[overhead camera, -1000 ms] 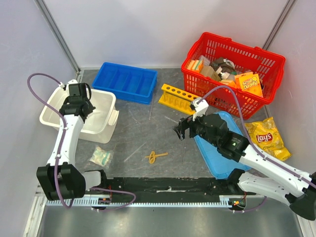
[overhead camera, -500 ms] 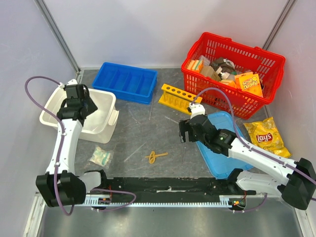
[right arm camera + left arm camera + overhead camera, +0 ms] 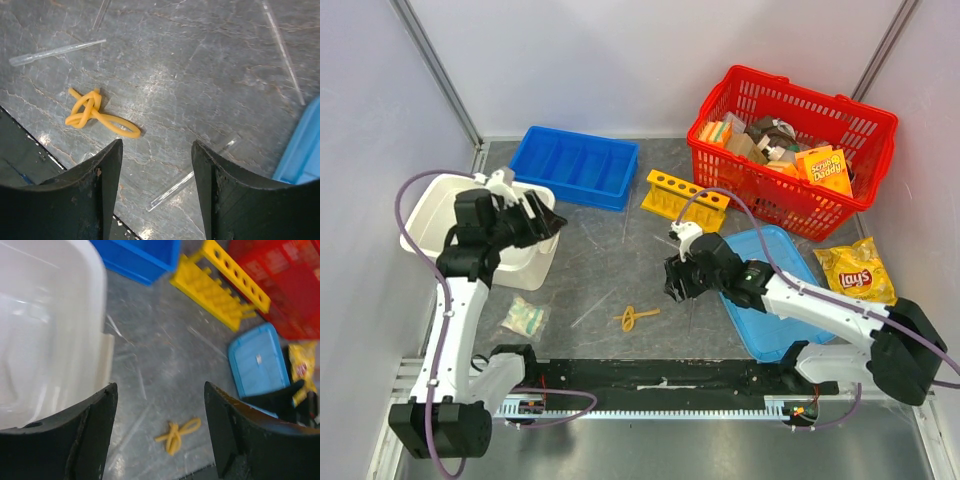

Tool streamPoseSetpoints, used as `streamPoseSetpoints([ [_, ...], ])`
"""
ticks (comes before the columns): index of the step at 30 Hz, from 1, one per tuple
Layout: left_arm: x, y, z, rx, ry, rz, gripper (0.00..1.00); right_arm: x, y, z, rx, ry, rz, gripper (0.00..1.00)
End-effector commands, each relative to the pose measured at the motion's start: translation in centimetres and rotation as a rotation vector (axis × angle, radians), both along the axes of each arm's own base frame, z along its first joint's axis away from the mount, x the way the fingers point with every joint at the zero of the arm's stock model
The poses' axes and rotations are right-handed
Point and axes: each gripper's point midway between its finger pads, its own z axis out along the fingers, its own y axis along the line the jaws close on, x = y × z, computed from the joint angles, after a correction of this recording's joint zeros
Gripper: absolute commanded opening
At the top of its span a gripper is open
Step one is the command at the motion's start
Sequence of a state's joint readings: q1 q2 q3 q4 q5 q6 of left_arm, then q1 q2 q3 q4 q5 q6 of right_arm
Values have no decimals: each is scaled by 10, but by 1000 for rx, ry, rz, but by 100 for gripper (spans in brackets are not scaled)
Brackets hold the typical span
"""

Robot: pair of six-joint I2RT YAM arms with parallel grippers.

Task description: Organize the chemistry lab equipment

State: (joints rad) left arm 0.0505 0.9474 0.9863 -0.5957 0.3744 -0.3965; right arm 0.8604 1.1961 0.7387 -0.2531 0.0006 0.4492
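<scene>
We take this as a pick-up step. The right end effector (image 3: 157, 175) hangs low over the tabletop (image 3: 600, 270), its jaws spread and nothing between them. A thin clear tube (image 3: 192, 177) lies almost straight below the gap. The knotted rubber band (image 3: 97, 116) sits just beside it, off one finger, and a clear pipette (image 3: 55, 51) lies farther out.

The left end effector (image 3: 160, 440) is released too, and empty, poised at the corner of the white tub (image 3: 520, 272). From its wrist view we see open tabletop ahead.

The yellow test-tube rack (image 3: 685, 197) stands at the back, between the blue divided tray (image 3: 570, 192) and the red basket (image 3: 815, 92). We cannot tell whether its holes hold anything. The small clear bag (image 3: 524, 318) rests near the left arm's base, well apart from the rack.

Next, we judge, the right arm must settle on one target (tube or band, we cannot tell which), come down square over it and close gently. A tube this thin, lying flat, could easily roll or slip out of the pinch.
</scene>
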Motion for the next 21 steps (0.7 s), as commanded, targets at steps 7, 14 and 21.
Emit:
streamPoseSetpoints([
  [7, -58, -80, 19, -136, -194, -438, 76, -1, 52, -19, 82, -84, 264, 61],
  [14, -63, -67, 10, -103, -246, -338, 76, -8, 67, -35, 20, -173, 402, 59],
  [21, -60, -51, 6, -50, -256, -242, 75, -25, 84, -48, 36, -169, 495, 58],
])
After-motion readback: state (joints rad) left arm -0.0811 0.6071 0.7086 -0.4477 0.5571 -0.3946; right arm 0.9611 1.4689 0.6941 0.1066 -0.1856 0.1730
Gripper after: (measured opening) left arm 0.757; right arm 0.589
